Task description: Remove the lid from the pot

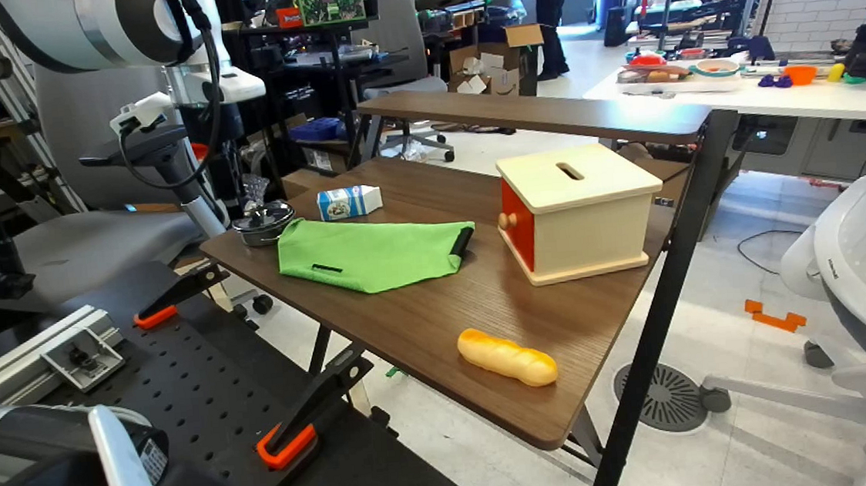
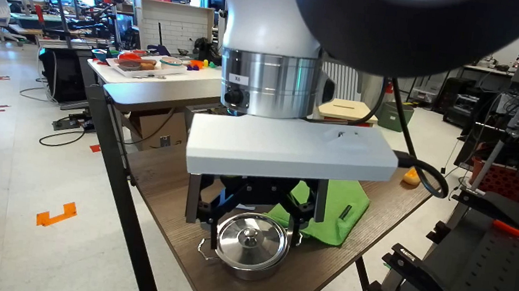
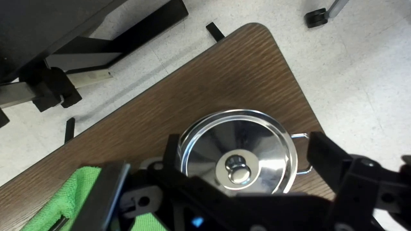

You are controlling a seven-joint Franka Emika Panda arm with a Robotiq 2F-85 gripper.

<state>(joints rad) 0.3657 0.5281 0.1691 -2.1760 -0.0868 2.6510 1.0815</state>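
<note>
"Gripper (image 2: 254, 239) spread wide?"

"Wide; the pot (image 2: 248, 274), its lid (image 2: 248, 253) on, is flanked by 2 fingers (image 3: 326, 157); contact cannot be told."

"Room?"

"1 handle (image 3: 299, 136) is set near the edge of the table (image 3: 224, 77); wood is shown up to the corner, then floor (image 3: 362, 80)."

"Axis?"

"Handles are aligned finger to finger; that by the green cloth (image 2: 341, 195) is partly hidden in an exterior view."

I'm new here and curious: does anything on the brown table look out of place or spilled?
The blue-and-white carton lies on its side, which looks odd since cartons usually stand upright. I see no spill. Otherwise nothing stands out: the lid sits on the pot.
</note>
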